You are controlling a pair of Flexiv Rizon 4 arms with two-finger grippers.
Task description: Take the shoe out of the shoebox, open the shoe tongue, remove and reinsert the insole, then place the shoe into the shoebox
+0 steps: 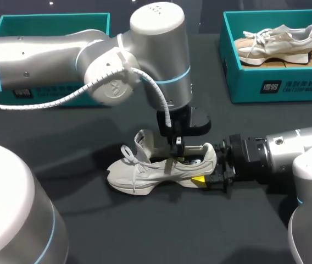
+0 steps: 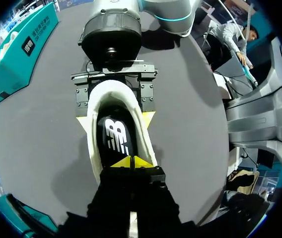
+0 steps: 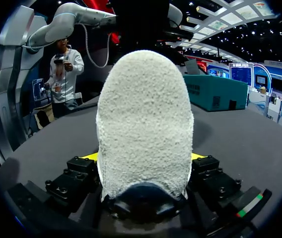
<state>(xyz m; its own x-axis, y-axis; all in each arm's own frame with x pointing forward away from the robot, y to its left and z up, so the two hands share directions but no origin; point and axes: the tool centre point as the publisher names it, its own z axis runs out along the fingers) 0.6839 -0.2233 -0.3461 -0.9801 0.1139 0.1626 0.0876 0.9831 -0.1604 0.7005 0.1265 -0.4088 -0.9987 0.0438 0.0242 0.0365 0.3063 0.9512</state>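
found the shoe (image 1: 145, 173) upright at the table's (image 1: 90, 220) middle, heel clamped from both sides by the right pincer (image 1: 206, 169). saw the left pincer (image 2: 131, 162) down in its opening, tips closed together at the insole (image 2: 116, 136). judged that insole thin, floppy, light: best pinched at its edge.

Bright overhead light; soft shadow beneath shoe (image 1: 145, 175); glare on left arm (image 1: 159, 25).
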